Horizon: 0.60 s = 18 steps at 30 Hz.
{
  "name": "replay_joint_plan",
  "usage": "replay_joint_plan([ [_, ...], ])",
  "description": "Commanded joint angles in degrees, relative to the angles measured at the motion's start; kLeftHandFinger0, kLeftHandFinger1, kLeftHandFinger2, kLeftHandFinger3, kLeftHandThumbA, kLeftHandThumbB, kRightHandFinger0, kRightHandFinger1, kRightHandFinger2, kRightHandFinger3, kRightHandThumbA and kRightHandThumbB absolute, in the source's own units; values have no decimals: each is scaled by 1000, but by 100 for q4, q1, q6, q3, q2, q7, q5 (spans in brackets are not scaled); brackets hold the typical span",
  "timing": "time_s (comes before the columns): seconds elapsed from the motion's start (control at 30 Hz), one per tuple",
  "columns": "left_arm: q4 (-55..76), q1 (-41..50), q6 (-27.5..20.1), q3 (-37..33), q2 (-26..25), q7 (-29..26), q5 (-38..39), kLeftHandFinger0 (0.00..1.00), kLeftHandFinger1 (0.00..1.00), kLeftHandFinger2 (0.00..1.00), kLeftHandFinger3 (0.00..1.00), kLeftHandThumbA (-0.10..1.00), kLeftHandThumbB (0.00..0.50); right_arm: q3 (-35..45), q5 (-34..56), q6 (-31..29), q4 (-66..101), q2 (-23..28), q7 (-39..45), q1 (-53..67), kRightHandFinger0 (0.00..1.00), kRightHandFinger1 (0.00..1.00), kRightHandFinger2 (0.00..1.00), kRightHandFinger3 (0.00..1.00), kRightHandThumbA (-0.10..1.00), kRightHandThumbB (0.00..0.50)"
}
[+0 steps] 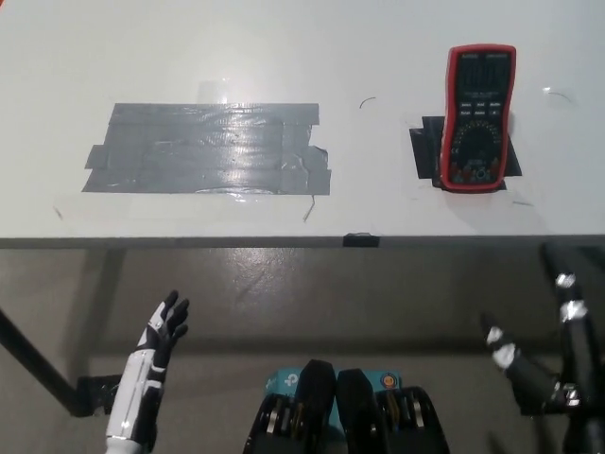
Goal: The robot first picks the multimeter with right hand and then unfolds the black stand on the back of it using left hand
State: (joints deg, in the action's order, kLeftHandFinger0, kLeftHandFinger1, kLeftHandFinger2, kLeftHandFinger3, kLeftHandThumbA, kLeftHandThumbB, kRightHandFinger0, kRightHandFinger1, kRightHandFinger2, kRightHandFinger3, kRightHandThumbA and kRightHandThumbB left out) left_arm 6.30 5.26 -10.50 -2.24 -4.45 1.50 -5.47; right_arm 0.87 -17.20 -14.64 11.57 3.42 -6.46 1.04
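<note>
A red and black multimeter (478, 117) lies face up on the white table (284, 57), at the right, over a square of black tape (427, 149). Its back and stand are hidden. My white left hand (157, 352) hangs low at the lower left, below the table edge, fingers apart and holding nothing. My black right hand (548, 350) sits at the lower right, also below the table edge, well short of the multimeter; its fingers are spread and hold nothing.
A wide patch of grey tape (213, 148) covers the table's middle left. A small black tab (360, 239) sits on the table's front edge. The floor shows below the edge.
</note>
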Motion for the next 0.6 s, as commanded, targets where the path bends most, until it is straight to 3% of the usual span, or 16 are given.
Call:
replay_joint_plan([
  [0.0,482,54,41,-147,50,75,-96,1000,1000,1000,1000,977,67,171,-1013,411,831,-77,-253,-541,1000,1000,1000,1000,762,320],
  [0.17,671,144,146,-156,63,13,-158,1000,1000,1000,1000,987,87,222,-1327,1507,975,-96,74,-1472,1000,1000,1000,1000,835,378],
  [0.23,647,215,191,-119,57,-3,-113,1000,1000,1000,1000,964,90,268,-1472,1902,740,-121,29,-2007,1000,1000,1000,1000,810,390],
  [0.4,541,471,243,-4,-74,-17,-108,1000,1000,1000,1000,957,93,278,-1683,2454,38,-155,-134,-2962,1000,1000,1000,1000,751,387],
  [0.47,461,573,202,63,-141,-29,-125,1000,1000,1000,1000,987,99,283,-1866,2789,-602,-111,-288,-3594,1000,1000,1000,1000,809,424],
  [0.57,404,579,138,73,-177,-2,-116,1000,1000,1000,1000,1000,109,326,-1873,2949,-1286,3,-450,-4164,1000,1000,1000,1000,834,435],
])
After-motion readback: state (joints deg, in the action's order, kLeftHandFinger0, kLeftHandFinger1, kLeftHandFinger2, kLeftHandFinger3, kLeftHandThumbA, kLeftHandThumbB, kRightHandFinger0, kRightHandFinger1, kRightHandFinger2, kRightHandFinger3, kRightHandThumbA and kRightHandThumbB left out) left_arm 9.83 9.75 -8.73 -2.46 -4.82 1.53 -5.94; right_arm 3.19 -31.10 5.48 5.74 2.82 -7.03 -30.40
